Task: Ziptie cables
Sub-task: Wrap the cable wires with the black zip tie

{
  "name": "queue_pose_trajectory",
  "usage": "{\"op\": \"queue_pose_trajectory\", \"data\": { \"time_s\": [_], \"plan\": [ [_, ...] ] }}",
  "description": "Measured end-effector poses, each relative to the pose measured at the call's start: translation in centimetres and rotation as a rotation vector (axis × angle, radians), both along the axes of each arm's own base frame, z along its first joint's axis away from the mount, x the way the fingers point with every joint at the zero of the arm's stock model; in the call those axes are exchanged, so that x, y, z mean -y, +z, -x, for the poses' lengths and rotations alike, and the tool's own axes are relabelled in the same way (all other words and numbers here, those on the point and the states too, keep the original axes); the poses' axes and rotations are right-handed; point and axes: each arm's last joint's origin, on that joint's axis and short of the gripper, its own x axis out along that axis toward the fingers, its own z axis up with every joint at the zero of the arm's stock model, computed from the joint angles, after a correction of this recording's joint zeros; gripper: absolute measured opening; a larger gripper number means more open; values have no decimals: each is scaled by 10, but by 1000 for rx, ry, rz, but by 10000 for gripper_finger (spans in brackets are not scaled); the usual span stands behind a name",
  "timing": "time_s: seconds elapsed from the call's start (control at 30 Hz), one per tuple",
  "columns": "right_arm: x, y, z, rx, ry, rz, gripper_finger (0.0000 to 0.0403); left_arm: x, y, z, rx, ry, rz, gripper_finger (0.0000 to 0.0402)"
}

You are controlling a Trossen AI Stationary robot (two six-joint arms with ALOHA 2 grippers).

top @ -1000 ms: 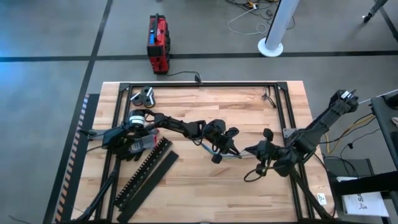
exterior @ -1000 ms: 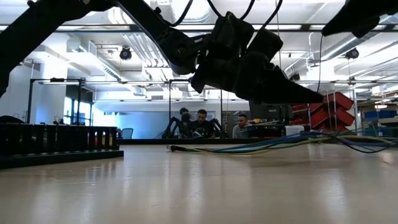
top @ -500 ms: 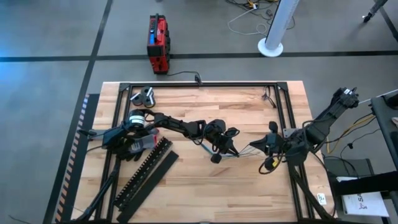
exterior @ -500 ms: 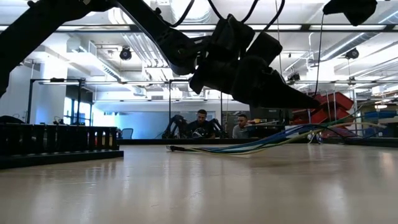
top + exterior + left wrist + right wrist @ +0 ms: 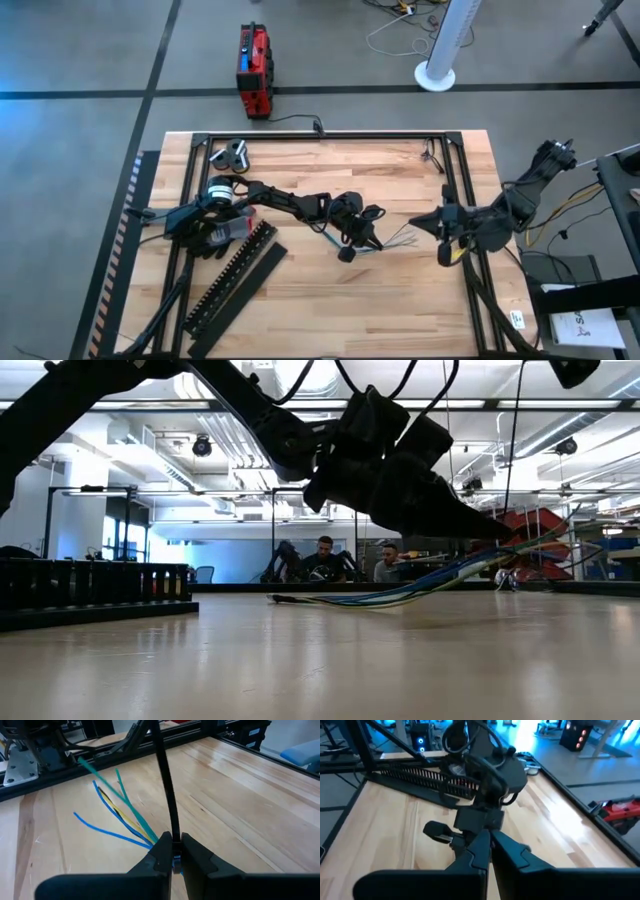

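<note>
From above, your left gripper [image 5: 372,240] sits near the middle of the bench [image 5: 320,300], clamped on the cables [image 5: 395,240], which fan out from it toward the right. Your right gripper [image 5: 425,222] hangs just beyond the loose cable tips, its fingers pressed together. Keep the left arm steady as the anchor, so the bundle does not splay further.

From bench height, the cables [image 5: 440,575] lie flat at their far end and rise off the bench toward the left gripper [image 5: 490,525]. That lifted span is probably your working room, so hold this height and leave a gap underneath for a tie.

In the left wrist view, the left gripper [image 5: 173,851] pinches the blue, green and yellow strands together at one spot, along with a stiff black strip [image 5: 165,775] that stands up between its fingers and looks like the zip tie. Beyond the pinch the strands spread apart, so gather them close to the grip before any loop is closed.

In the right wrist view, the right gripper [image 5: 489,840] points at the left arm with its fingers together and nothing visibly between them. Approach slowly and aim for the strip's free end, not the thin wires.
</note>
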Motion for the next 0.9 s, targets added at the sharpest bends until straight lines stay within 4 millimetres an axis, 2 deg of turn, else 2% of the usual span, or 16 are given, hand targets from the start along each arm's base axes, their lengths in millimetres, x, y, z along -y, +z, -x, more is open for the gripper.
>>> {"op": "queue_pose_trajectory", "data": {
  "time_s": [0.3,0.43,0.63,0.9],
  "plan": [
    [-1,40,-2,72,20,74,1,0,-19,1,-35,-2,-4,8],
    [-2,41,-3,58,37,61,1,0,-25,1,-49,-2,-2,8],
    [-8,5,-9,-47,-52,-52,14,0,-23,0,-42,0,1,8],
    [-26,-54,-30,-151,-254,-197,87,0,-21,-1,-24,0,1,8]
  ]
}}
